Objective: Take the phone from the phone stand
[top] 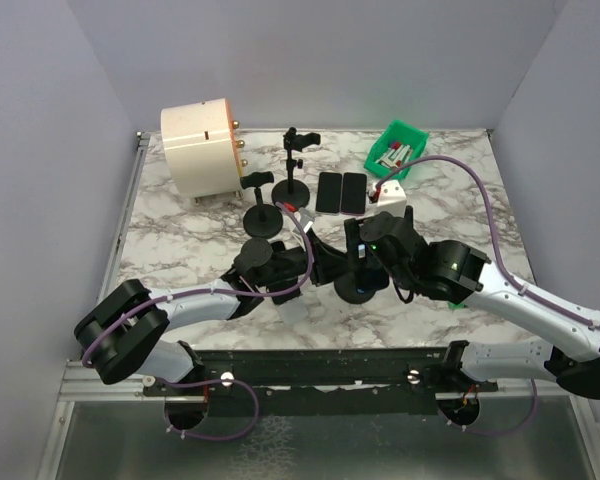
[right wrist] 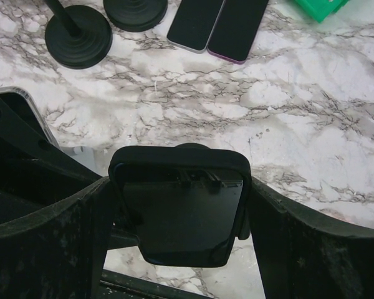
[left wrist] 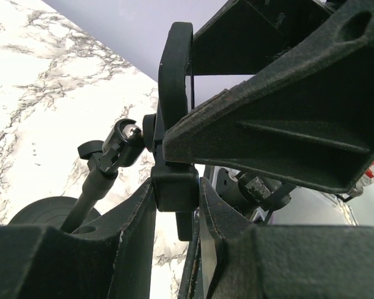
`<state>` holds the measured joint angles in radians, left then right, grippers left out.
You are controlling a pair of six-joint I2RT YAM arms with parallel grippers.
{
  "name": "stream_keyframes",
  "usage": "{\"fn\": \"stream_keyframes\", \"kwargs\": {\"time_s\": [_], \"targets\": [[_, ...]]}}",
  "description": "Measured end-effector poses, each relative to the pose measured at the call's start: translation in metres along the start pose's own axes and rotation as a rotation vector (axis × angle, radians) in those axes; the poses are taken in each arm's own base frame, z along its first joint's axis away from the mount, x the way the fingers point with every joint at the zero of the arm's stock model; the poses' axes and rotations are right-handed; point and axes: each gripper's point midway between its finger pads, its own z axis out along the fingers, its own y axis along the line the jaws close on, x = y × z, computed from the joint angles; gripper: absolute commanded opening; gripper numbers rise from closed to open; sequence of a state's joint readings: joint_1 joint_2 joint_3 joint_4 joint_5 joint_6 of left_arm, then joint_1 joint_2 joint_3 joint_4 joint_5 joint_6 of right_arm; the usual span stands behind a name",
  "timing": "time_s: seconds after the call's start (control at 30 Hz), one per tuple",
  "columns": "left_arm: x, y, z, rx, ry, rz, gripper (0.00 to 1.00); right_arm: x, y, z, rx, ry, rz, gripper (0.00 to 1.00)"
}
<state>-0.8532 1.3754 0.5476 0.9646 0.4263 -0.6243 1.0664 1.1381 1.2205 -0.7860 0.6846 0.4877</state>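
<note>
The phone point(right wrist: 181, 208), dark in a black case, sits in the clamp of the black phone stand point(top: 360, 286) at the table's middle. My right gripper point(right wrist: 179, 187) is open around the phone, one finger at each long side; in the top view my right gripper point(top: 366, 252) hides it. My left gripper point(left wrist: 177, 194) is shut on the stand's black clamp block point(left wrist: 174, 187), beside its ball joint point(left wrist: 128, 134) and pole point(left wrist: 90, 190). In the top view my left gripper point(top: 323, 264) meets the stand from the left.
Two phones point(top: 329, 192) point(top: 353, 192) lie flat behind the stand, also in the right wrist view point(right wrist: 194, 23). Empty stands point(top: 264, 220) point(top: 293, 188) point(top: 252, 256) are at the left. A cream cylinder point(top: 202, 147) and a green bin point(top: 396, 147) stand at the back.
</note>
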Motion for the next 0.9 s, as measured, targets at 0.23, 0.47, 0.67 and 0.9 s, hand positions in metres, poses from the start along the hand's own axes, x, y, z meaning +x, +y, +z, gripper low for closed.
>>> {"fn": "stream_keyframes", "kwargs": {"time_s": [0.23,0.47,0.67,0.9], "targets": [[0.0,0.0,0.0,-0.001,0.001,0.0,0.0,-0.005,0.004,-0.004,-0.035,-0.013,0.02,1.0],[0.001,0.0,0.0,-0.002,0.003,-0.001,0.0,-0.033,0.001,-0.027,-0.115,-0.124,0.107,1.0],[0.001,0.001,0.0,-0.002,0.003,-0.001,0.0,-0.036,0.01,-0.019,-0.09,-0.079,0.062,1.0],[-0.001,0.001,0.0,-0.006,-0.004,-0.002,0.0,-0.03,0.007,-0.011,-0.031,-0.049,0.038,1.0]]}}
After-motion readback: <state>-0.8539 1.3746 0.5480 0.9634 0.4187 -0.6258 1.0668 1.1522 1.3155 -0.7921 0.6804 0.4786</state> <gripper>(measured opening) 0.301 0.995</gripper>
